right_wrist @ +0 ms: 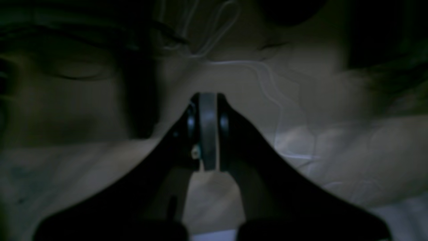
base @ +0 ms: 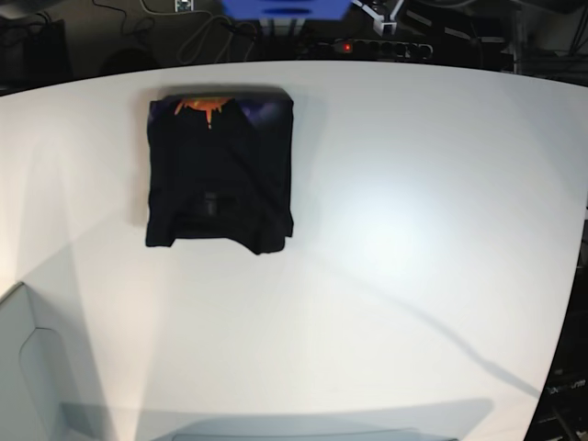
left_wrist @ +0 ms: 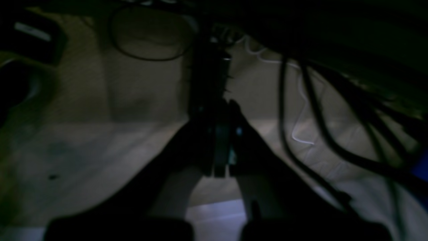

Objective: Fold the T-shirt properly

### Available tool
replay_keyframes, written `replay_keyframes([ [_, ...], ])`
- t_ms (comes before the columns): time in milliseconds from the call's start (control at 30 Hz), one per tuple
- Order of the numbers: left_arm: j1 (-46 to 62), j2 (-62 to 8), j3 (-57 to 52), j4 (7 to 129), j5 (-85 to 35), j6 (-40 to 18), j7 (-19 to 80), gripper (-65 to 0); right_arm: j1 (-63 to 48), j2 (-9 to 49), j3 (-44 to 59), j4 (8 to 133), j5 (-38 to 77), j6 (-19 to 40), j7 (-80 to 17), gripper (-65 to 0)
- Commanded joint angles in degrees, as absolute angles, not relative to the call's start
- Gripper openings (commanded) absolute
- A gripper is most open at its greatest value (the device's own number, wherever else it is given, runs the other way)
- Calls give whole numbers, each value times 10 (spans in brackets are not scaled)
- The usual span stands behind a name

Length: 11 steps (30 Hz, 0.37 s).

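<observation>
**Folded T-shirt lay on the tabletop while both claws hung shut beyond the table's edge**

In the base view the T-shirt (base: 219,170) lay as a compact, roughly square black bundle in the upper left of the frame, on the white tabletop (base: 395,239). An orange print peeked out at its top edge. Its edges looked fairly even, so the folding appeared finished or nearly so. No arm showed in that view.

Both wrist views were dark and looked out on dim floor and trailing cables (left_wrist: 301,110), apparently from beyond the table's edge. The left claw (left_wrist: 222,140) sat with its jaws together on nothing. The right claw (right_wrist: 207,130) was likewise pressed closed and empty, suggesting parked arms.
</observation>
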<state>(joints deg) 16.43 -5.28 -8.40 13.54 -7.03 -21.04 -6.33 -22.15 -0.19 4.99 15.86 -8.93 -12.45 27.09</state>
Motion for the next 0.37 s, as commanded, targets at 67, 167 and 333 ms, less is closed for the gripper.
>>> replay_keyframes([
  [67, 150, -58, -82, 138, -72, -121, -72, -650, -206, -3, 4, 138, -84, -243, 278, -650],
  [167, 124, -61, -42, 138, -73, -90, -69, -650, -177, -4, -12, 103, -84, -271, 280, -650],
  [333, 102, -61, -26, 120, -74, -86, -67, -650, -121, -1, -12, 51, -83, -271, 277, -650],
])
